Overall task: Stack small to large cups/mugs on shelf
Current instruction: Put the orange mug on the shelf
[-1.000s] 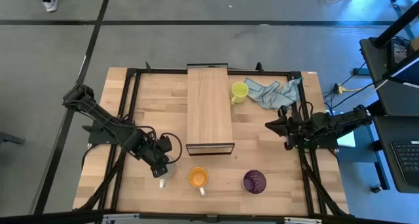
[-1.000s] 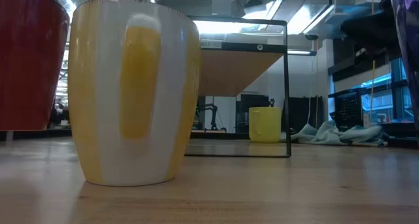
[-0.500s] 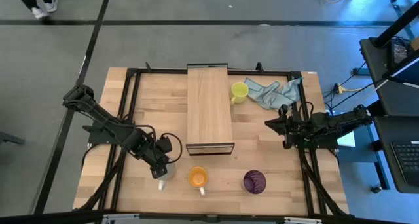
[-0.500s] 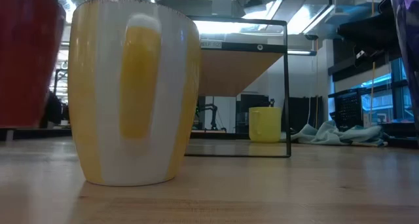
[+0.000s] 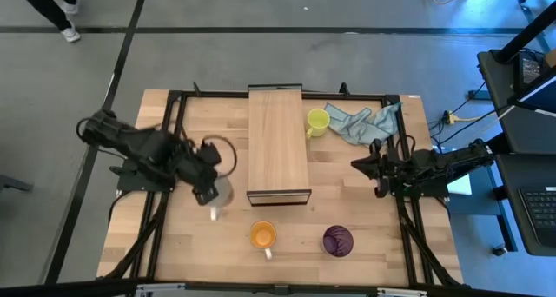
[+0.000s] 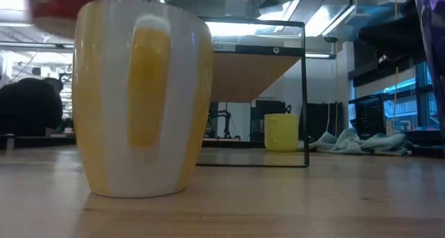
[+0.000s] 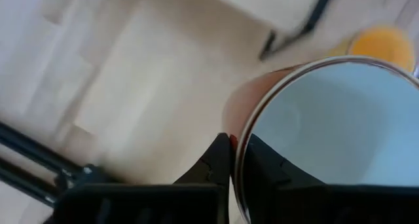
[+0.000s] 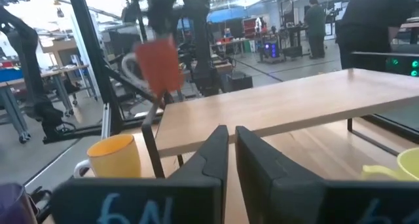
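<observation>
My left gripper (image 5: pixel 209 186) is shut on a mug that is red outside and white inside (image 5: pixel 221 193), held in the air left of the shelf's near end; the mug also shows in the right wrist view (image 8: pixel 157 63). The shelf (image 5: pixel 278 141) is a long light-wood board with a dark frame at its near end. An orange mug (image 5: pixel 262 236) and a dark purple mug (image 5: pixel 338 240) stand on the table near the front. A yellow mug (image 5: pixel 317 121) stands right of the shelf. My right gripper (image 5: pixel 379 172) is shut and empty at the table's right edge. My left gripper (image 7: pixel 239 162) holds the mug by its rim (image 7: pixel 243 140), one finger inside the mug and one outside its wall. The fingers come from above, pointing down. The mug is lifted clear of the table, mouth up, its handle (image 5: pixel 213 214) toward the near edge.
A blue-grey cloth (image 5: pixel 360 122) lies beside the yellow mug at the back right. The black table frame runs along both sides. The orange mug fills the low view's left (image 6: pixel 142 99). A person shows in the room behind the table (image 6: pixel 31 106).
My left gripper has gone up and toward the table's far edge, still shut on the red mug. The mug, which was already held just off the table left of the orange mug, is now lifted higher and hangs beside the shelf's near end.
</observation>
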